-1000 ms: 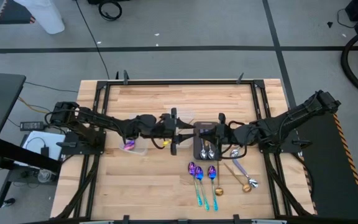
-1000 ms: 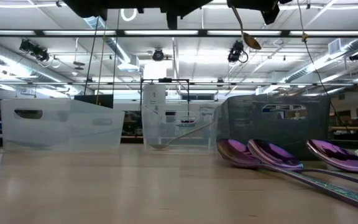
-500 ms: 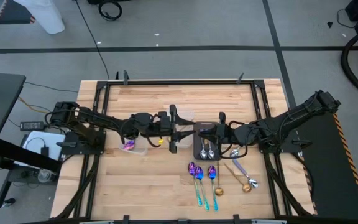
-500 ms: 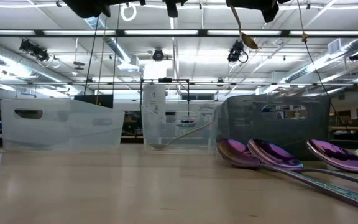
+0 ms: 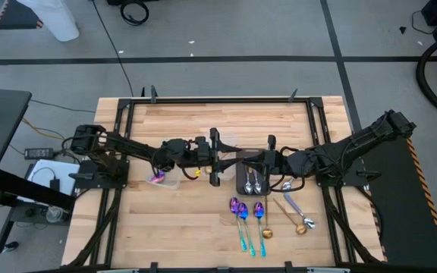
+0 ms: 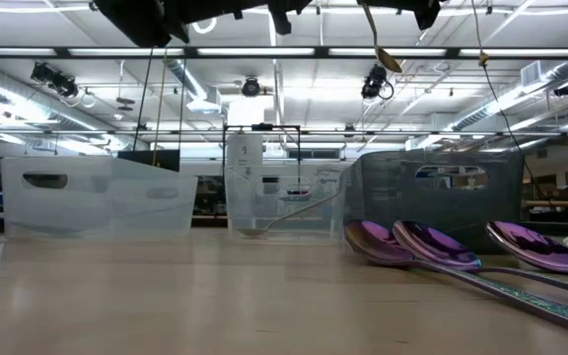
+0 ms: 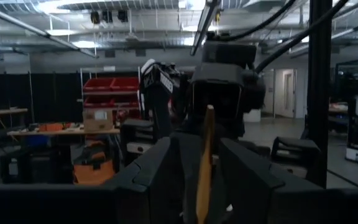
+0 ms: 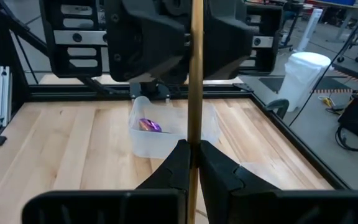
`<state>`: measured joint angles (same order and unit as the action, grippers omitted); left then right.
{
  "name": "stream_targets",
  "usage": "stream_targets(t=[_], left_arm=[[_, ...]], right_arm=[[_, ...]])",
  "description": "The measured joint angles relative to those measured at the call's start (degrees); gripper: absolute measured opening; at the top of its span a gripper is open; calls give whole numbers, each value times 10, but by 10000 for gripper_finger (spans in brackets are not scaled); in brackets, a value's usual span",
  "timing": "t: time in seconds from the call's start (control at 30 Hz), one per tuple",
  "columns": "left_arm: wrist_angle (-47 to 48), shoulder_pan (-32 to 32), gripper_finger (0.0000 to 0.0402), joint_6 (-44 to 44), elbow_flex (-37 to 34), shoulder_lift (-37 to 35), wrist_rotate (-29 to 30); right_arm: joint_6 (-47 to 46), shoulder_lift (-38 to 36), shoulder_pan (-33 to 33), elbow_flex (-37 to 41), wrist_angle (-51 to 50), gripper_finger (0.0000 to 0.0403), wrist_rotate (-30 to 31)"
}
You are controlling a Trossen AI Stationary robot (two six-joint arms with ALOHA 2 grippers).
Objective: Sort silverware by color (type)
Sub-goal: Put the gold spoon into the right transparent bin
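Fingers of my right gripper (image 8: 191, 163) pinch a gold spoon (image 8: 196, 74) mid-table, above the tubs; my left gripper (image 7: 197, 168) stands open around its handle. I'd close the left firmly before the right lets go, keeping the spoon steady.

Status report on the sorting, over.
Right gripper shut on gold spoon, high over mid-table. Left gripper open, fingers either side of it. Purple spoons lie on table, untouched.
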<state>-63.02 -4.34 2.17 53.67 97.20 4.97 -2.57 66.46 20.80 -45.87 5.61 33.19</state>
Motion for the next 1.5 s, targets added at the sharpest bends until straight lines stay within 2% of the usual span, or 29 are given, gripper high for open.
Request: stream_targets(t=[0.33, 0.5, 0.7, 0.83, 1.03, 1.3, 1.5], left_arm=[[-52, 0, 144, 1, 0, 47, -9], [-81, 0, 141, 28, 2, 63, -9], [-75, 0, 139, 31, 14, 65, -23], [-70, 1, 109, 31, 15, 65, -23], [-48, 1, 25, 32, 15, 65, -22], [-43, 14, 25, 10, 15, 64, -23], [-14, 27, 25, -7, 15, 62, -26]], right_arm=[[14, 0, 0, 0, 16, 29, 3], [17, 0, -1, 0, 21, 29, 3], [15, 0, -10, 0, 16, 30, -9], [15, 0, -15, 0, 16, 30, -17], [23, 0, -15, 0, 15, 30, -19], [-4, 1, -15, 0, 16, 39, 6], [-36, 0, -15, 0, -4, 94, 16]])
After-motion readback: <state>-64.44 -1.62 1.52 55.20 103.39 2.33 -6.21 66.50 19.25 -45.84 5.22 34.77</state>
